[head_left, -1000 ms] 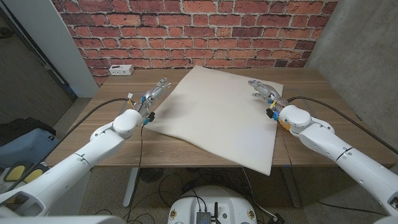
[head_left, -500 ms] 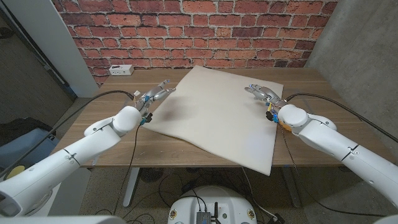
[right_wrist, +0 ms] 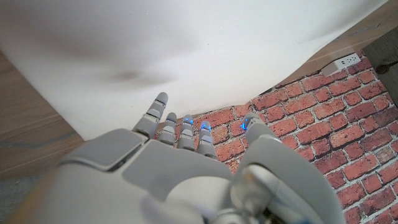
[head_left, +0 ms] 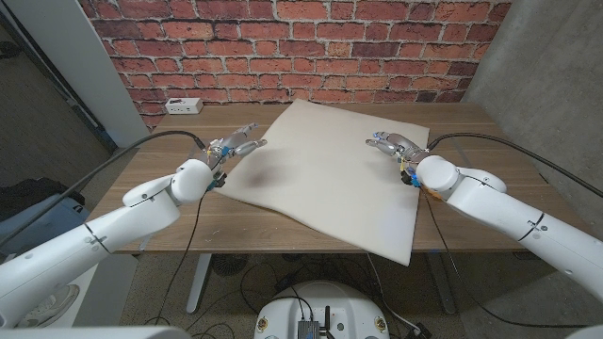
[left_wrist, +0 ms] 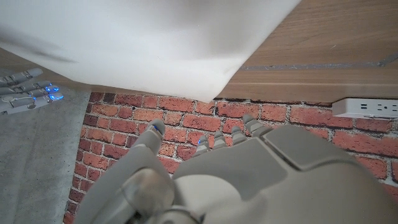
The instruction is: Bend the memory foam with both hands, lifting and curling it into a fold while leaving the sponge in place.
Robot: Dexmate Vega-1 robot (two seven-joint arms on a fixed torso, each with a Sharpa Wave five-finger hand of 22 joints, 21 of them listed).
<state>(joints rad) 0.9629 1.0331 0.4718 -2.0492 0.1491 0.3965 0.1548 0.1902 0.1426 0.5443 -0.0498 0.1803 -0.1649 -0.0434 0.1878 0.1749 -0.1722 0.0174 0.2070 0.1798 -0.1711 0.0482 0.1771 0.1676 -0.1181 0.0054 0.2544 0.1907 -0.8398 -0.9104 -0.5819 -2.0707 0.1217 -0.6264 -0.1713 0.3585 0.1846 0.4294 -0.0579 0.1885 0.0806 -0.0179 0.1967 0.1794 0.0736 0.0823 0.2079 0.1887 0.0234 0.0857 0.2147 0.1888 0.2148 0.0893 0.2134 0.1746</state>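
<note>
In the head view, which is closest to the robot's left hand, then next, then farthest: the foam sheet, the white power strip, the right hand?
1. Memory foam: right beside the left hand.
2. White power strip: behind it, by the wall.
3. Right hand: across the foam.

Both arms are reaching forward from the near corners. The left hand (head_left: 234,146) and right hand (head_left: 391,143) are hovering with fingers spread, holding nothing.

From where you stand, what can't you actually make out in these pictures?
- The foam's underside and the wooden table beneath it: hidden by the sheet.
</note>
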